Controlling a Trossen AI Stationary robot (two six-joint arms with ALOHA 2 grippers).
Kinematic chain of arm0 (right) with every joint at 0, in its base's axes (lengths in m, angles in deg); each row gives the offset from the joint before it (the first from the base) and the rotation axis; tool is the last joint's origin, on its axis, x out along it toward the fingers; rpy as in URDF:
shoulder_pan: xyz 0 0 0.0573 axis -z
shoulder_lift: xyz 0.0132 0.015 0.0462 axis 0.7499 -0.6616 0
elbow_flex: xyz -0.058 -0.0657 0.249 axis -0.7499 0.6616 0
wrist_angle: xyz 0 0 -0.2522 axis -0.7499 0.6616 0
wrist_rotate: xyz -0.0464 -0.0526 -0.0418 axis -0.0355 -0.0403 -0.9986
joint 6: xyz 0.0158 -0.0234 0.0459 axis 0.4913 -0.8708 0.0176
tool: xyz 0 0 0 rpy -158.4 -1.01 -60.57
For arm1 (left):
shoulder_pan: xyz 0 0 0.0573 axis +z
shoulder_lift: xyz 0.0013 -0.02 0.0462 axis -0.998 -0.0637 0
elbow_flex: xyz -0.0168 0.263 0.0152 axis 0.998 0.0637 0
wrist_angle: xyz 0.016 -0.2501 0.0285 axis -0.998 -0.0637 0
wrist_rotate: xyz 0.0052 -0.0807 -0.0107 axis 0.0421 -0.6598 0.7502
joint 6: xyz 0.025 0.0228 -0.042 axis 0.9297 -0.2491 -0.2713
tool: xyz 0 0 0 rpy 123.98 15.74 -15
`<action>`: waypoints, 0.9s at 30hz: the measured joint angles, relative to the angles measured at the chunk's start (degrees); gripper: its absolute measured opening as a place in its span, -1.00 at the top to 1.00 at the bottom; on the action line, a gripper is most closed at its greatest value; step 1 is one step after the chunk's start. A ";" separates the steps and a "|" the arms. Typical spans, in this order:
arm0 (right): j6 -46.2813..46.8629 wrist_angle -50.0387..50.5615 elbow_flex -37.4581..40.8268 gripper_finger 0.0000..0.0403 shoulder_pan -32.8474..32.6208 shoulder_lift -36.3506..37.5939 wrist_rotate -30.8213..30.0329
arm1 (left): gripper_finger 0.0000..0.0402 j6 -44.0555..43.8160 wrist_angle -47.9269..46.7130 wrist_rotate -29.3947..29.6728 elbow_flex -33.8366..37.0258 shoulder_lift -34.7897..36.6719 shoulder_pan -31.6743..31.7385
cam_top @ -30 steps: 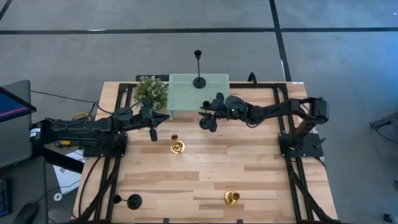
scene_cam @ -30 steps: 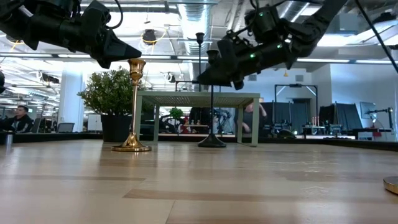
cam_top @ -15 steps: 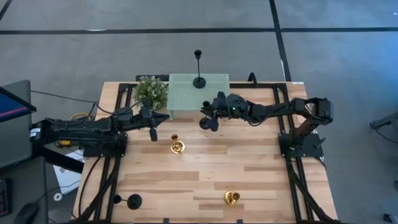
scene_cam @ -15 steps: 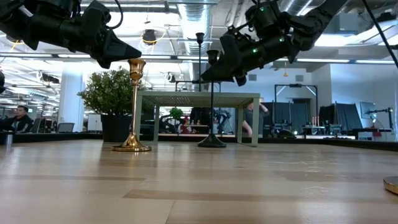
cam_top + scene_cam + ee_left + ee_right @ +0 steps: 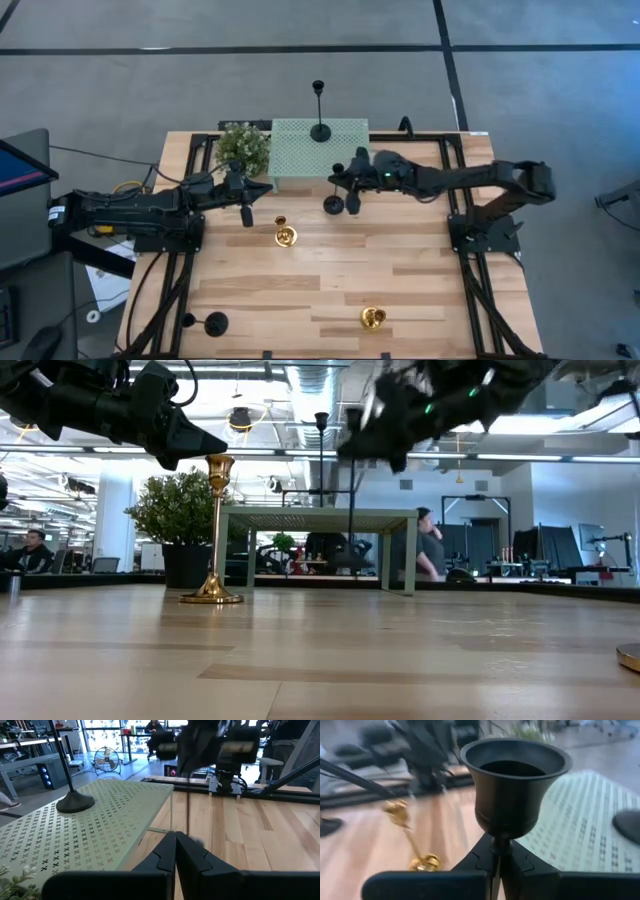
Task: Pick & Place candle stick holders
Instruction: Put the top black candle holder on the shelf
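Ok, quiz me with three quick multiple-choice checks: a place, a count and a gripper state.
1. The far black holder stands:
A. on the green platform
B. on bare wood beside the plant
C. on the floor

2. The gold holders on the table number:
A. one
B. two
C. three

3. The right gripper is:
A. open over the platform
B. shut on a second black holder
C. shut on a gold holder

Key:
1 A: the high view shows its base on the perforated top.
2 B: both stand on the wood.
3 B: the right wrist view shows the fingers closed on the stem under the cup.
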 joint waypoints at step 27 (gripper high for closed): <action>-9.66 24.57 -18.99 1.00 21.81 7.16 9.80 | 0.96 0.00 -0.01 -0.02 0.00 -0.01 0.00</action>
